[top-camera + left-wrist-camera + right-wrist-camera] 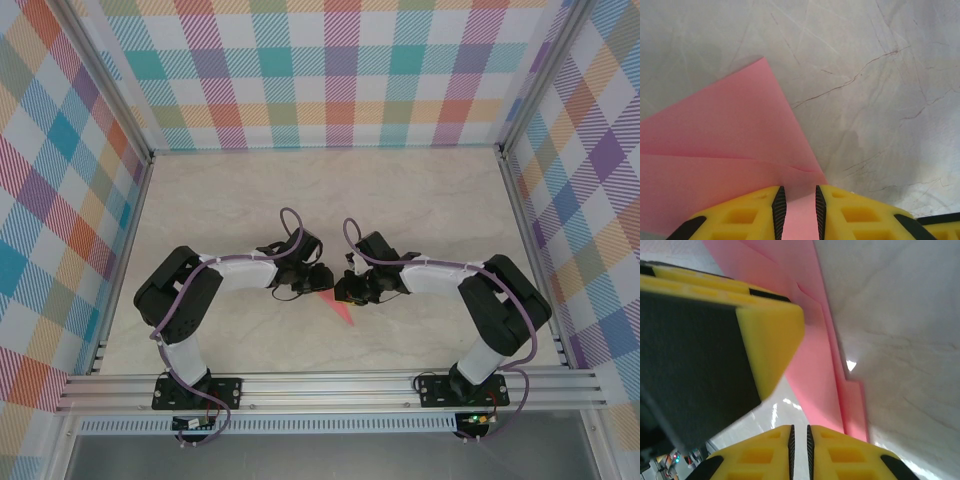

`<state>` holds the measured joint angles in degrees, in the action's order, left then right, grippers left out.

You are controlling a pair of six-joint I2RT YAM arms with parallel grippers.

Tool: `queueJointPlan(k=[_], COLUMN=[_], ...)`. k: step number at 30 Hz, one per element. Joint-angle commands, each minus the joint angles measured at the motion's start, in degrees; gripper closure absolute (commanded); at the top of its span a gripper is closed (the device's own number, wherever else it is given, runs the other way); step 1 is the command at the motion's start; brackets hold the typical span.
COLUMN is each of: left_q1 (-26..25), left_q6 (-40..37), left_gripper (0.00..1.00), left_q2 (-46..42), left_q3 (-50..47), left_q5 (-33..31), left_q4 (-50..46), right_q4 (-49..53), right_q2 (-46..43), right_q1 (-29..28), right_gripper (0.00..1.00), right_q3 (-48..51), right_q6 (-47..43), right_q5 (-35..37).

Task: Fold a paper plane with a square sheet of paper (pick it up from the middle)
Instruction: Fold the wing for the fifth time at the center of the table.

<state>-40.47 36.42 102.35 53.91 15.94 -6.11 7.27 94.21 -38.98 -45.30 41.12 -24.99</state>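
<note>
The salmon-pink sheet of paper (342, 310) lies folded on the table between the two arms, narrowing to a point toward the near edge. In the left wrist view the paper (730, 135) shows a crease and overlapping layers. My left gripper (797, 192) stands on it with its jaws a little apart, and the paper lies flat under the gap. My left gripper (318, 280) and right gripper (350, 288) nearly touch. In the right wrist view the paper (815, 365) runs as a layered strip. My right gripper (799, 429) hovers beside it, jaws closed to a thin slit with nothing between them.
The marble-look tabletop (330, 190) is walled by checked panels on three sides. An aluminium rail (330, 385) carries both arm bases at the near edge. The left gripper's yellow finger (770, 335) hangs close in front of the right wrist camera.
</note>
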Motion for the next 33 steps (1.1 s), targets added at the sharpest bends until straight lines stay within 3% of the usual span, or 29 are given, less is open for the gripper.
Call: queueJointPlan(k=[1, 12, 25, 33], left_q1=[-0.05, 0.38, 2.39, 2.16], left_q6=[-2.04, -3.3, 5.42, 10.95], left_gripper=[0.73, 0.72, 0.6, 0.66], left_q2=[2.57, 1.96, -9.11, -10.18], left_q3=[0.56, 2.68, -2.17, -7.69], left_q5=[-0.35, 0.59, -0.38, 0.49], left_q4=[-3.45, -4.1, 2.04, 9.25], right_q4=[-2.01, -1.44, -3.58, -4.25], right_q2=[2.31, 4.96, 2.74, 1.19], right_q1=[0.22, 0.21, 0.22, 0.22], right_gripper=[0.84, 0.88, 0.92, 0.92], right_q3=[-2.29, 3.57, 6.89, 8.63], right_q6=[-0.28, 0.24, 6.49, 10.19], right_q5=[-2.21, 0.59, 1.12, 2.5])
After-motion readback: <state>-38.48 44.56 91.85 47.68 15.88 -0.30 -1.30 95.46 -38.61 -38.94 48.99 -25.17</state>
